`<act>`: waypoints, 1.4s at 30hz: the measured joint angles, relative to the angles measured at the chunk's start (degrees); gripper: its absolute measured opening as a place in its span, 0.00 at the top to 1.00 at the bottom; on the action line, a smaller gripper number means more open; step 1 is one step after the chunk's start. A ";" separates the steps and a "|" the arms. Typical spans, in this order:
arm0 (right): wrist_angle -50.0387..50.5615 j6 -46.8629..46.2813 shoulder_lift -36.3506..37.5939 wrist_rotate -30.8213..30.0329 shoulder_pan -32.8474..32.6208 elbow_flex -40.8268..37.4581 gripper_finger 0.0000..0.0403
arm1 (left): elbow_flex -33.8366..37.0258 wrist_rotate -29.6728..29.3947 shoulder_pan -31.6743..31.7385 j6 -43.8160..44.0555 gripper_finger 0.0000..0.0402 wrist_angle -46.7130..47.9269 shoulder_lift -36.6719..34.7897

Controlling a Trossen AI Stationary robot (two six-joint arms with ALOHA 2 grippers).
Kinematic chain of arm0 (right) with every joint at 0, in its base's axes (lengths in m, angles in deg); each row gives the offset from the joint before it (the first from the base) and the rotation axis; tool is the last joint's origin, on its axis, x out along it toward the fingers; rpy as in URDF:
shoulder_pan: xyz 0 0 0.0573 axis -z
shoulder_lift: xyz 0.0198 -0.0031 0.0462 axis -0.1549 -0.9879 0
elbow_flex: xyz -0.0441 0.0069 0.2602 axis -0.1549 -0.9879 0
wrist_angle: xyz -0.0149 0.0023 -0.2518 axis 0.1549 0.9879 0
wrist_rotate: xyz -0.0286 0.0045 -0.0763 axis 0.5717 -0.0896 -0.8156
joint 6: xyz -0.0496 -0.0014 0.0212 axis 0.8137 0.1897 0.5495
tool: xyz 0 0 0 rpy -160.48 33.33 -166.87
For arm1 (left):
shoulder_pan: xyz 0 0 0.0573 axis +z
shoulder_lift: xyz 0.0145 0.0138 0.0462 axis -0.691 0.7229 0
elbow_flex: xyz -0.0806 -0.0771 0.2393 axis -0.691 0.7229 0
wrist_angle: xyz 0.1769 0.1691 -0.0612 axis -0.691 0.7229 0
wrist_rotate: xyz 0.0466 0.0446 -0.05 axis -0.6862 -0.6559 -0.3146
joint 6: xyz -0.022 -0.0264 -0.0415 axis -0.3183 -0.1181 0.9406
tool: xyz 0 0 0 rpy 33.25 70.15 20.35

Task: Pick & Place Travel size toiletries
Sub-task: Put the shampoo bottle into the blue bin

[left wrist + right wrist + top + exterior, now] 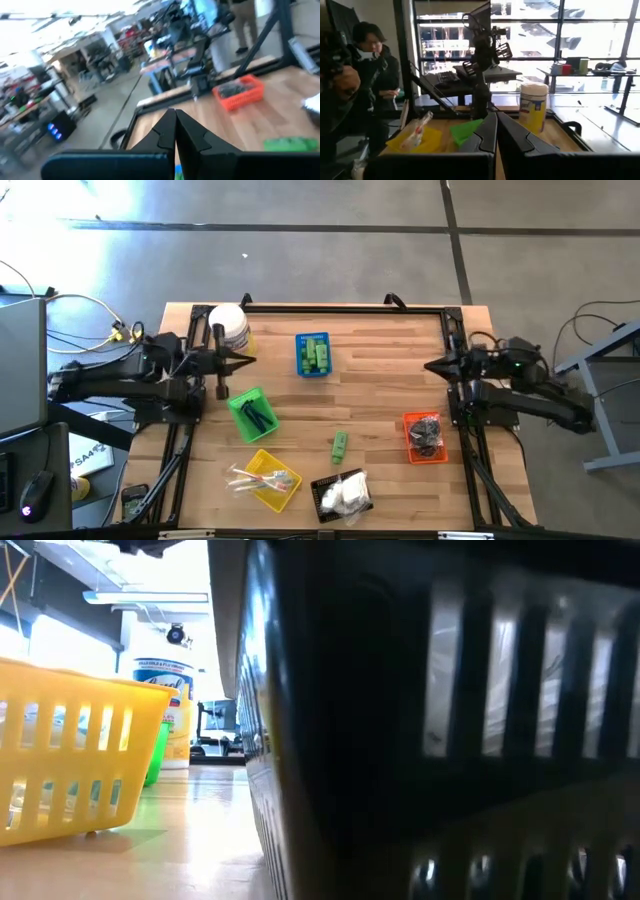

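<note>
A bright green little bottle (340,444) lies on its side on the bare wood, also in the left wrist view (290,144). More green bottles fill the blue basket (312,354). White soft packets (348,494) sit in the black basket (322,498). Thin pale sticks (262,477) lie in the yellow basket (280,492). Small black pieces lie in the green basket (243,405) and the orange basket (410,425). My left gripper (247,360) is shut and empty at the table's left side, pointing level toward the right. My right gripper (430,366) is shut and empty at the right side, pointing left.
The big white jar with the yellow label (230,327) stands at the far left corner, just behind my left gripper. The black basket (450,720) fills most of the low view. A person (370,65) stands beyond the table's left side.
</note>
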 joint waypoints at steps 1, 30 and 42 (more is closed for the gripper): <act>1.43 -0.02 1.33 -0.46 0.46 -0.02 0.99 | 0.73 -0.47 0.52 0.06 1.00 0.42 -0.69; -16.41 -5.02 6.67 -10.77 1.12 -21.54 0.99 | 27.04 6.13 9.10 6.23 1.00 -5.94 -7.90; -19.81 -5.95 6.34 -9.97 1.10 -23.85 0.99 | 29.59 6.55 9.10 7.70 1.00 -5.72 -11.20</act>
